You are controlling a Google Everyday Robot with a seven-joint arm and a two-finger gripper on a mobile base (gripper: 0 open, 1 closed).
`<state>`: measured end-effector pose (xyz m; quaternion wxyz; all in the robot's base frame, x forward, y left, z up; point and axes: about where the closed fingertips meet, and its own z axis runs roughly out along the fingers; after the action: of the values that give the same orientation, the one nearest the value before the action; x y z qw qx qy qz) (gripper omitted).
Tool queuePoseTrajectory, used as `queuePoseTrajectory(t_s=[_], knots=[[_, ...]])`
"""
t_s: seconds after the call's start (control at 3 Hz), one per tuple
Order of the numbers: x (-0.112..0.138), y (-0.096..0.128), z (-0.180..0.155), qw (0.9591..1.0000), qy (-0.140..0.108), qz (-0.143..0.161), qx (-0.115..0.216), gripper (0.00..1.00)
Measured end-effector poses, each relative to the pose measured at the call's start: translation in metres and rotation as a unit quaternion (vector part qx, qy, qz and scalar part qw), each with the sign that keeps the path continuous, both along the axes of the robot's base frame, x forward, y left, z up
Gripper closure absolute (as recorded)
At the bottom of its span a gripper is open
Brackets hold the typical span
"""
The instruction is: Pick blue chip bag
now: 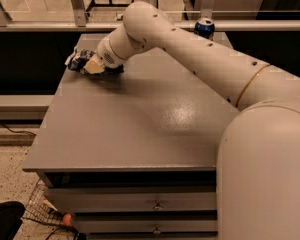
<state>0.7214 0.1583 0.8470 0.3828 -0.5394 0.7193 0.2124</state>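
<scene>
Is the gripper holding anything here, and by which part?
Cannot be told. The gripper sits at the right side of the blue chip bag, which lies on the table; no firm hold shows.

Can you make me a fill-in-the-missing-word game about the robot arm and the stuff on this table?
1. The tool is at the blue chip bag, near the far ____ corner of the table.
2. The upright soda can behind the arm is coloured ____.
3. The number of arms reaching over the table is ____.
Missing words: left, blue, one.
</scene>
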Motion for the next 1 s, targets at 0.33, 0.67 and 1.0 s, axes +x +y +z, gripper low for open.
queuePoseTrajectory(t_s=[0.33, 0.67, 1.0], knots=[[0.0, 0.0001, -0.0001, 1.0, 0.0, 0.0, 0.0, 1.0], [0.0, 0.0001, 0.0, 1.0, 0.0, 0.0, 0.0, 1.0], [-0.0001, 0.0001, 0.0001, 1.0, 0.0, 0.0, 0.0, 1.0]])
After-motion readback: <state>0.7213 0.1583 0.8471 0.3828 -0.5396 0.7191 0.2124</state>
